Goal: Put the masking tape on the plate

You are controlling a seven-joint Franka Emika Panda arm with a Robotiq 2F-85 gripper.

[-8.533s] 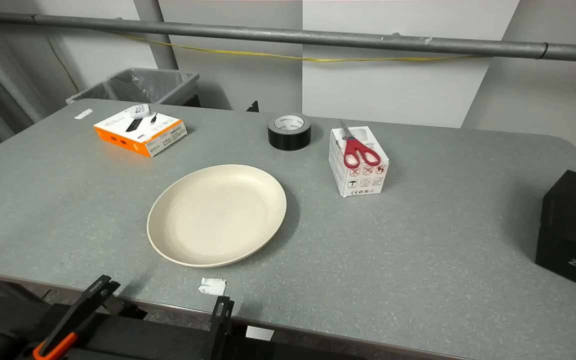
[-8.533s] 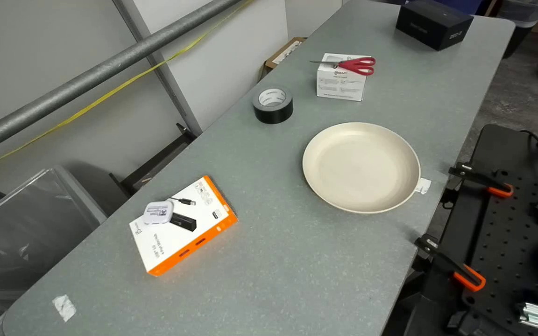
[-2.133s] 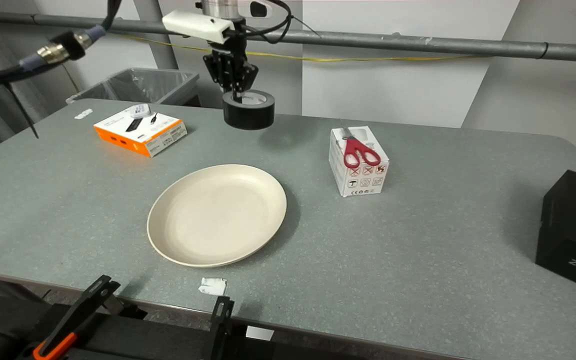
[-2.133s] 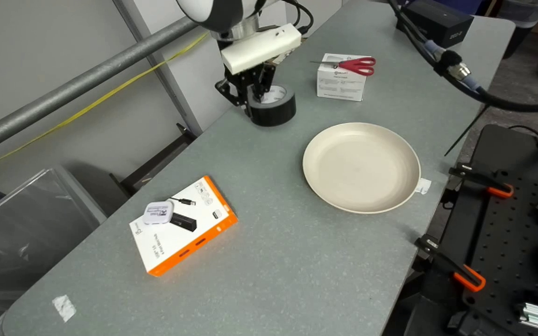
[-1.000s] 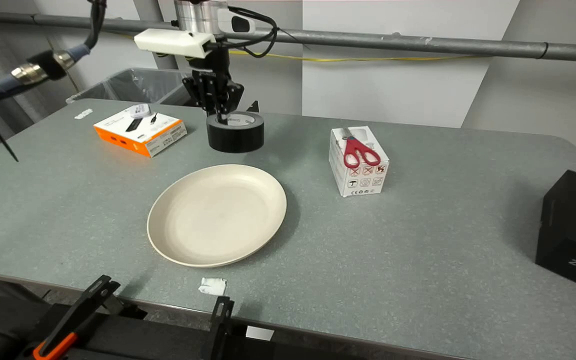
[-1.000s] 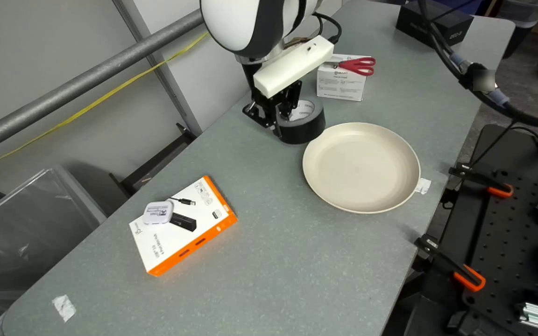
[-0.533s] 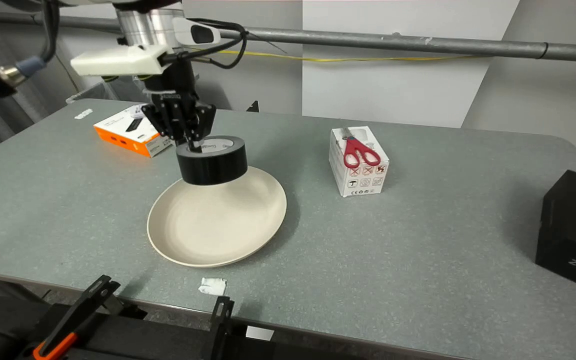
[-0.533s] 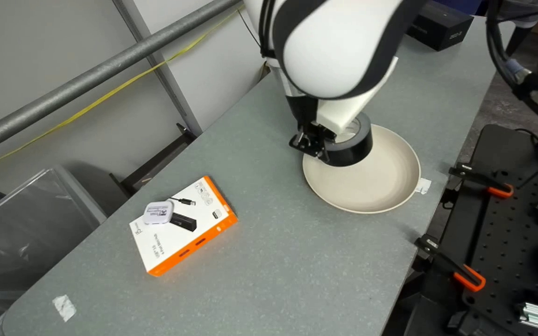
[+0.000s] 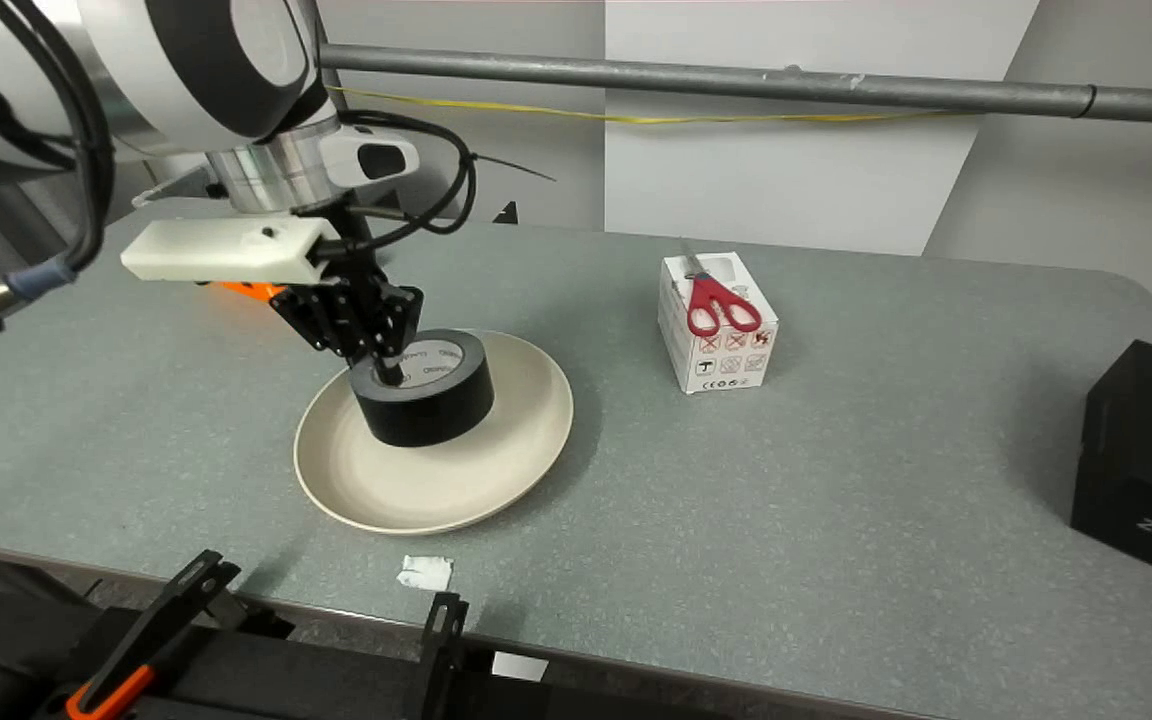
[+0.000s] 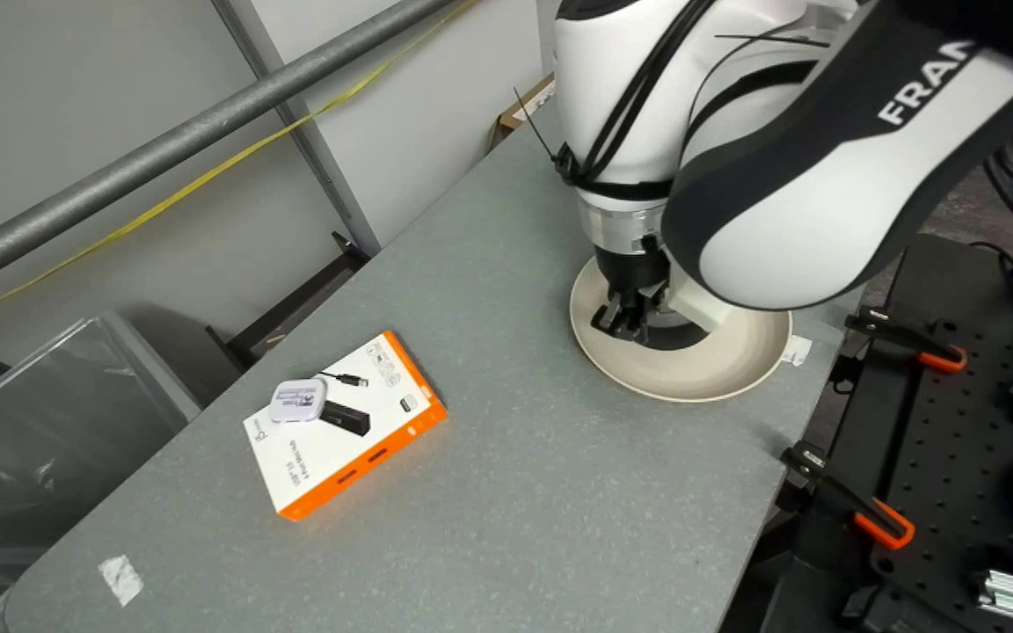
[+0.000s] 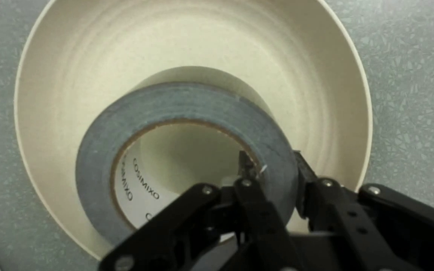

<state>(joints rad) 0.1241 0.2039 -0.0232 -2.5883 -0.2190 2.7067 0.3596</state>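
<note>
The masking tape [image 9: 423, 418], a black ring with a grey upper face, is within the rim of the cream plate [image 9: 481, 490]. In the wrist view my gripper [image 11: 272, 165] is shut on the tape's wall. One finger [image 11: 245, 162] reaches into the hollow centre and the other presses the outer side. The roll [image 11: 187, 99] lies low over the plate's floor [image 11: 202, 45], but I cannot tell whether its underside touches. In an exterior view the arm hides much of the tape [image 10: 678, 338] and part of the plate [image 10: 691, 380].
A white box [image 9: 721, 365] with red scissors [image 9: 726, 305] on top stands to one side of the plate. An orange-and-white box [image 10: 339, 431] lies on the table, and a black box [image 9: 1146, 460] is farther off. Clamps [image 10: 880, 519] grip the table's near edge.
The tape, first standing on the table by the wall, was grasped and lifted. Over the last second my gripper has carried it across to the plate and lowered it inside the rim.
</note>
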